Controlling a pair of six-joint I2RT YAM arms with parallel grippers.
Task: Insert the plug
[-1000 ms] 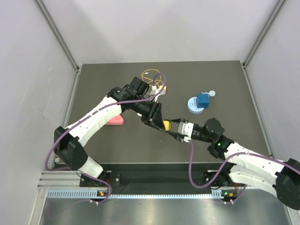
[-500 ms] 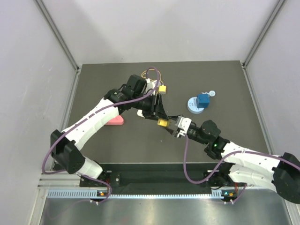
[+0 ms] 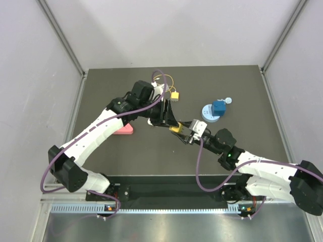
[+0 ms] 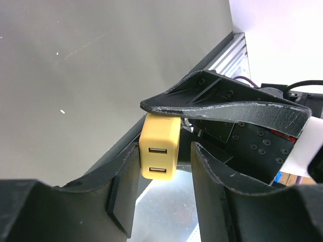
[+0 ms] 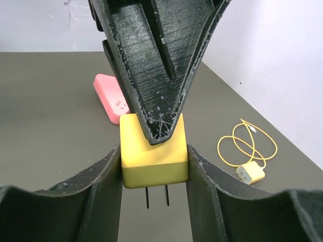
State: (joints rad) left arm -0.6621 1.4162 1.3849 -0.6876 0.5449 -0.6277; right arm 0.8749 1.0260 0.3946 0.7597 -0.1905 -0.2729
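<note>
White arms (image 3: 96, 133), black joints (image 3: 68, 170), purple cables (image 3: 198, 169), scuffed black fingers (image 5: 151, 75)

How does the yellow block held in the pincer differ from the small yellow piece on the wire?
The yellow block is clamped in the right pincer, above the table; the plug lies loose on it. The yellow block shows two metal prongs and two slots and has no wire; the plug sits at the end of a thin looped wire. Both are yellow and squarish.

I count one wired plug (image 3: 175, 95), one yellow charger block (image 5: 154, 151), one pink block (image 3: 124, 130), one blue cube (image 3: 218, 107) and one round base (image 3: 207, 115).
</note>
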